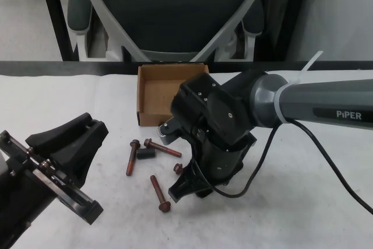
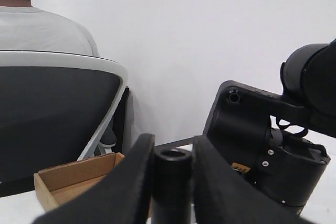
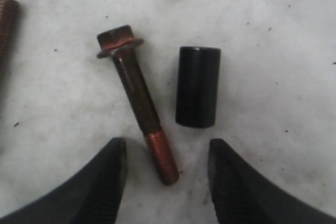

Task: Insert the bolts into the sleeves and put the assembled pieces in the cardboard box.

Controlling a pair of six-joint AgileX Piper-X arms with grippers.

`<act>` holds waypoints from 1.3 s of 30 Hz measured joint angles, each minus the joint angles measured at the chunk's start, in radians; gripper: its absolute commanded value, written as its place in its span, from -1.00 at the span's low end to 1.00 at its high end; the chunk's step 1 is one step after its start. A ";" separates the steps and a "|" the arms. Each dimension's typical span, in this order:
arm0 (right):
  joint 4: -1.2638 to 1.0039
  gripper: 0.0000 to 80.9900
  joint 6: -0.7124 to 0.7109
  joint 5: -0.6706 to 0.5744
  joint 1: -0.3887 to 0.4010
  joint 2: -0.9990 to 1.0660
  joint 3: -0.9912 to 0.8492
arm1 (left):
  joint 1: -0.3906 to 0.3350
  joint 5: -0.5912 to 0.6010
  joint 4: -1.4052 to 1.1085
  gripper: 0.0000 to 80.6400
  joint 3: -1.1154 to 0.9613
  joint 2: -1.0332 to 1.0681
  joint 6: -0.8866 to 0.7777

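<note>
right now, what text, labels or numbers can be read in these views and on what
White lettering on the right arm's grey forearm: a maker's mark, left unquoted.
Bolt head: any stamp too blurred to read.
Cardboard box, black sleeve: no print seen.

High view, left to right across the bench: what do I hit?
Left gripper, shut on a black cylindrical sleeve → rust-brown hex-head steel bolt → loose short black sleeve → right gripper, fingers open. The brown cardboard box and the other bolts overlap these, so I skipped them.
</note>
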 measured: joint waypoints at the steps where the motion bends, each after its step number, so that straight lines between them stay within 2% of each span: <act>1: 0.000 0.14 0.000 0.000 0.002 0.000 0.000 | 0.000 0.000 0.000 -0.98 0.000 0.000 0.000; 7: 0.019 0.14 0.000 0.013 0.031 -0.007 0.000 | 0.000 0.000 -0.003 -0.98 0.000 0.000 -0.002; 13: 0.046 0.14 -0.028 -0.091 0.056 -0.009 0.002 | 0.000 0.000 -0.005 -0.98 0.000 0.000 -0.002; 18: 0.042 0.14 -0.046 -0.122 0.062 -0.009 0.005 | 0.000 0.000 -0.007 -0.98 0.000 0.000 -0.002; 29: -0.039 0.14 -0.124 -0.083 0.064 -0.009 0.004 | 0.000 0.000 -0.007 -0.98 0.000 0.000 -0.002; 32: -0.046 0.03 -0.133 -0.076 0.056 -0.009 -0.014 | 0.000 0.000 -0.007 -0.98 0.000 0.000 -0.002; 37: -0.053 -0.28 -0.144 -0.076 0.036 -0.009 -0.058 | 0.000 0.000 -0.007 -0.98 0.000 0.000 -0.002; 39: -0.045 -0.29 -0.154 -0.076 0.027 -0.009 -0.062 | 0.000 0.000 -0.007 -0.98 0.000 0.000 -0.002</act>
